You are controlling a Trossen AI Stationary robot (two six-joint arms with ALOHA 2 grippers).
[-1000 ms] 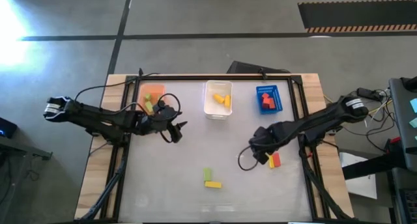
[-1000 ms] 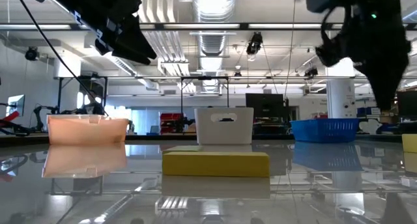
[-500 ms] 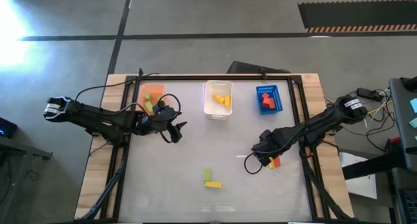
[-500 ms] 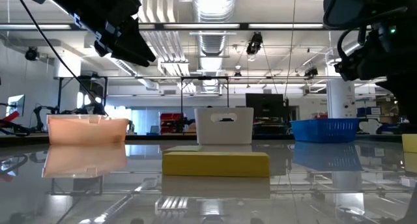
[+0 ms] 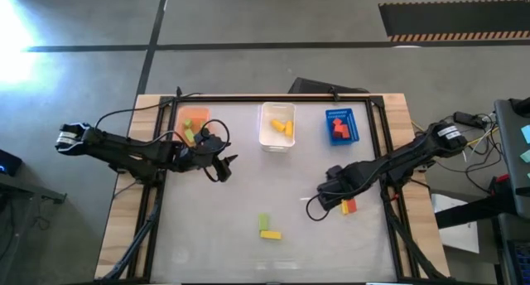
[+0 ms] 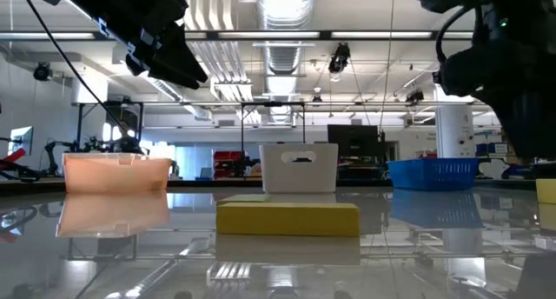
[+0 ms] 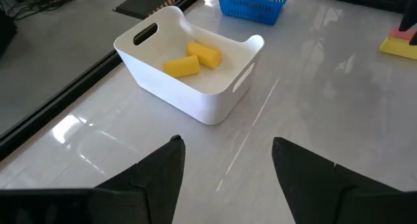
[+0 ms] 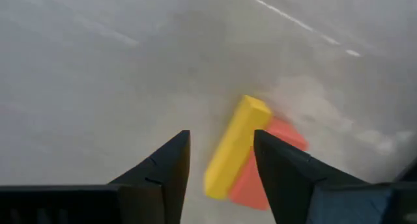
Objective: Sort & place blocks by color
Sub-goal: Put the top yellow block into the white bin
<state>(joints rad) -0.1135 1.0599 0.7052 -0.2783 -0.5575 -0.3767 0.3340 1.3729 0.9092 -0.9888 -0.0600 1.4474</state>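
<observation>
A yellow block (image 8: 232, 148) lies on the table against a red block (image 8: 266, 167), near the right edge (image 5: 344, 205). My right gripper (image 8: 221, 138) is open just above them, one finger on each side of the yellow block; I see no touch. A green block (image 5: 263, 222) and another yellow block (image 5: 270, 234) lie near the table's middle front. The orange bin (image 5: 192, 122) holds green blocks, the white bin (image 7: 195, 61) holds two yellow blocks, and the blue bin (image 5: 340, 125) holds red ones. My left gripper (image 5: 220, 166) hangs open beside the orange bin.
The three bins stand in a row along the far edge. A black frame rail (image 5: 385, 152) runs along the table's right side, close to my right arm. In the low view the yellow block (image 6: 287, 218) lies in front of the white bin (image 6: 300, 167).
My right gripper has shifted a little toward the near edge and come down over the yellow and red blocks. The blocks have stayed where they were.
</observation>
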